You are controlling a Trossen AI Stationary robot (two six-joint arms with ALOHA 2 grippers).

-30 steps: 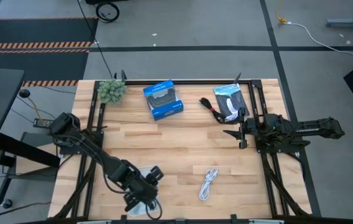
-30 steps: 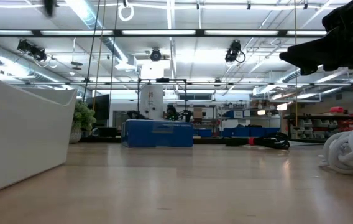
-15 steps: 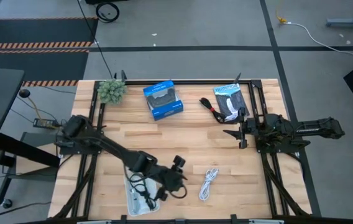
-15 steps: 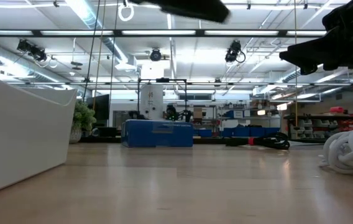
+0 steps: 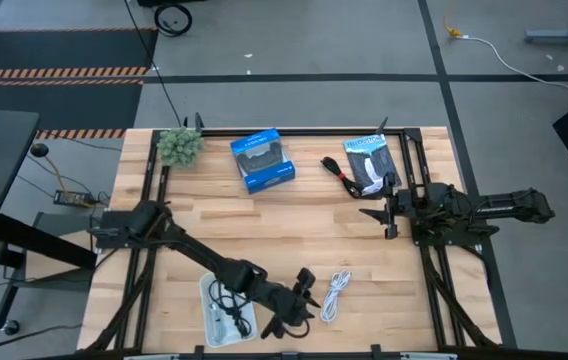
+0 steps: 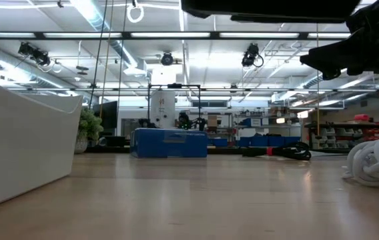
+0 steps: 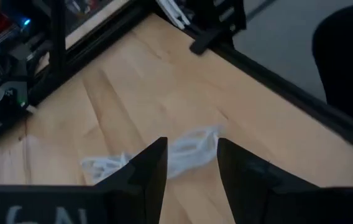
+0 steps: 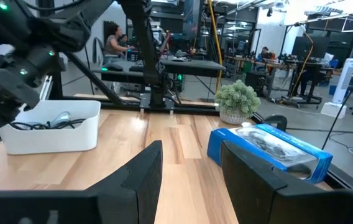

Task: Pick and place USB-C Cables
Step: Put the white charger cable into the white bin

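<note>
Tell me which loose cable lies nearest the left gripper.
The white cable, alone on the bare wood just beside the left gripper. The red-and-black cable lies far off at the back, by the packet.

1. You have a white cable (image 5: 335, 296) lying loose on the bench near its front edge, a long narrow bundle slightly aslant; it shows again in the left wrist view (image 7: 164, 155).
2. Your red-and-black cable (image 5: 342, 174) lies at the back right of the bench, just beside a flat packet.
3. Dark cables (image 5: 226, 303) sit coiled inside the white tray at the front left; you cannot tell them apart.
</note>
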